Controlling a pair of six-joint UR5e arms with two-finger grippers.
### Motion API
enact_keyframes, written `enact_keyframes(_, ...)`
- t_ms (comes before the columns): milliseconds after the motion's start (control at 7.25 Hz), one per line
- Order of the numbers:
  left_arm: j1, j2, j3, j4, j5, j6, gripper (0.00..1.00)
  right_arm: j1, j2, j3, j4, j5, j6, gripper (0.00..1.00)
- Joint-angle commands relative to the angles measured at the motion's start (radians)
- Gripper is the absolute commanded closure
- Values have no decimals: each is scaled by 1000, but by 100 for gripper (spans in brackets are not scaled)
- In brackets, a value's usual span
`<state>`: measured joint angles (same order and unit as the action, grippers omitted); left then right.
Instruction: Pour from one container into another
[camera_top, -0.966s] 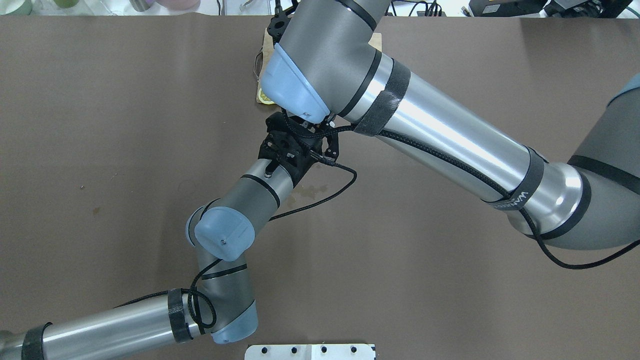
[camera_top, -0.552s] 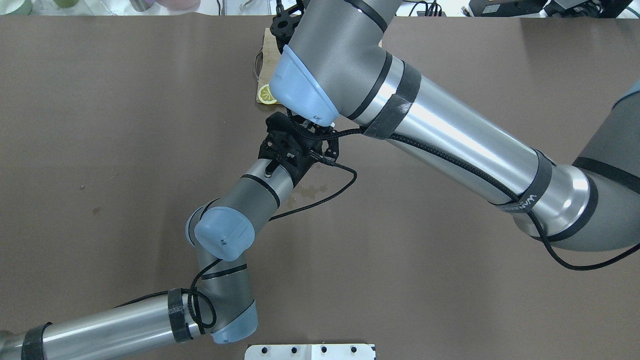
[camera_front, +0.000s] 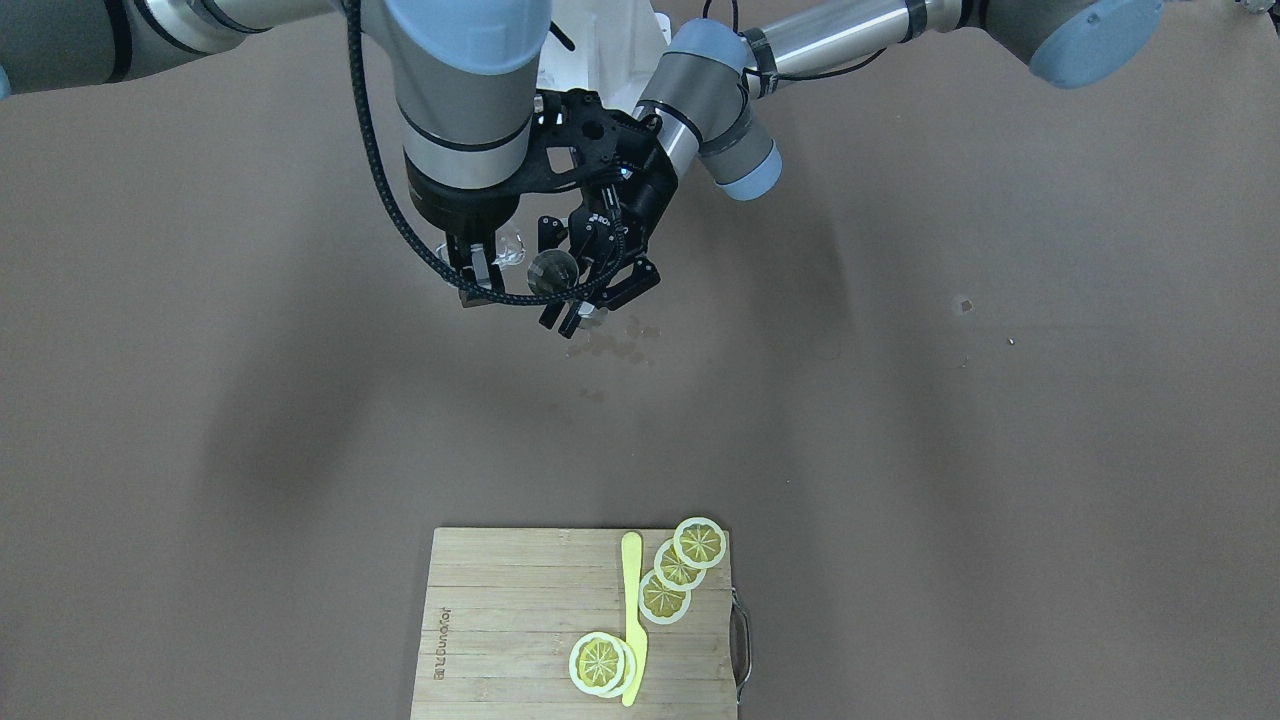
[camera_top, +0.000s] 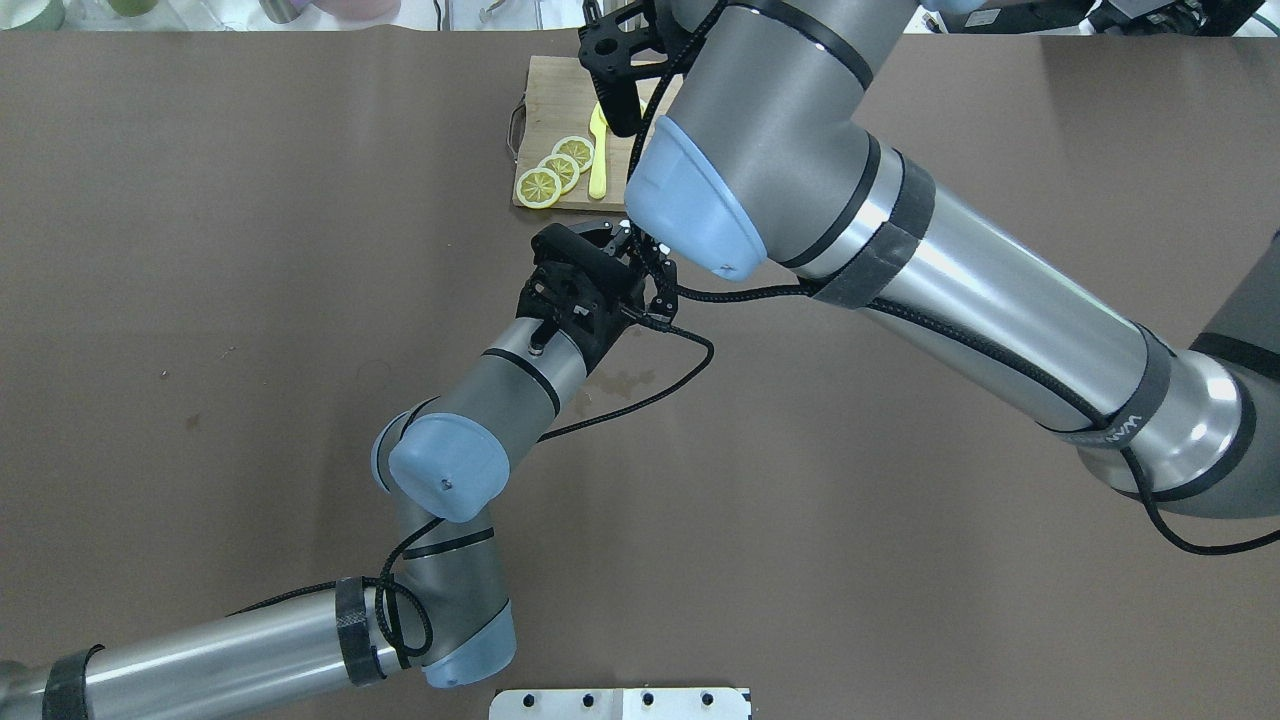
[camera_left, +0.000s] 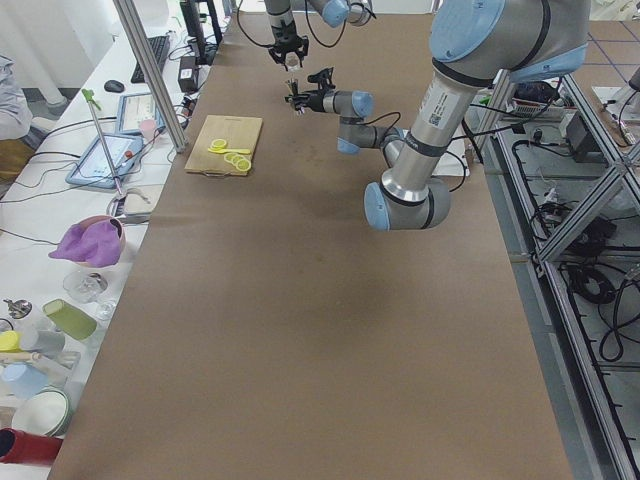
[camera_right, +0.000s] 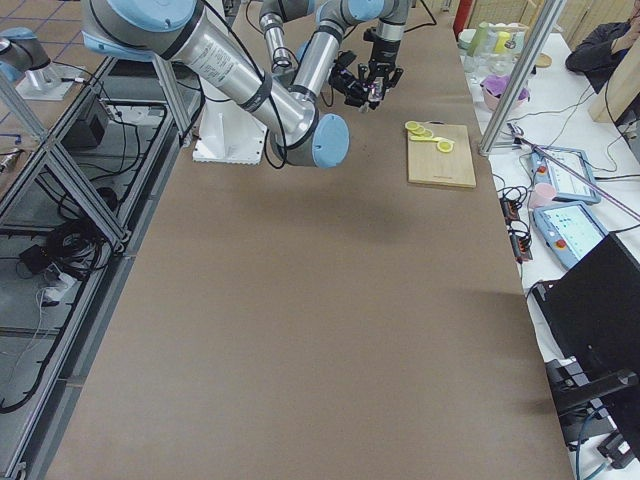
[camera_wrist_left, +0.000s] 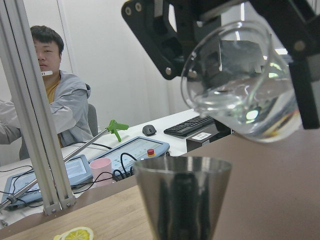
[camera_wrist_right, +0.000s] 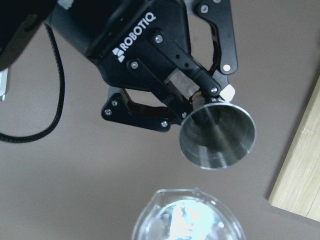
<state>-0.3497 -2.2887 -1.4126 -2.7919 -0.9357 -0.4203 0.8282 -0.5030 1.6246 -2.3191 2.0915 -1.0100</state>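
Note:
A small steel cup (camera_wrist_right: 217, 135), cone shaped with its mouth upward, is held by its stem in my left gripper (camera_wrist_right: 200, 102), which is shut on it. In the front view the cup (camera_front: 553, 270) hangs above the table mid-back, the left gripper (camera_front: 575, 285) around it. A clear glass beaker (camera_wrist_left: 240, 85) with a little liquid sits tilted just above and beside the steel cup (camera_wrist_left: 182, 197); no stream shows. My right gripper (camera_front: 480, 275) is shut on the beaker (camera_front: 512, 250). In the overhead view the right arm hides the beaker and its gripper.
A wooden cutting board (camera_front: 500, 620) with lemon slices (camera_front: 680, 570) and a yellow knife (camera_front: 632, 610) lies at the table's far edge. Wet spots (camera_front: 610, 345) mark the brown table below the grippers. A person (camera_wrist_left: 50, 100) sits beyond the table.
The right arm's wrist has swung to the right in the overhead view, uncovering the cutting board. The left arm and its steel cup have stayed in place.

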Motion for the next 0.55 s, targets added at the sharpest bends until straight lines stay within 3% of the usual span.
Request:
enact_keyframes(0,0,2,0,0,0,0,100,95,-95,122,53,105,2,100)
enact_keyframes(276,0,12,-11,0,0,2,100,140,-272,265,163,142,7,100)
enact_keyframes(414,-2,14,-11,0,0,2,100,150,-343,291,232,151,10,100)
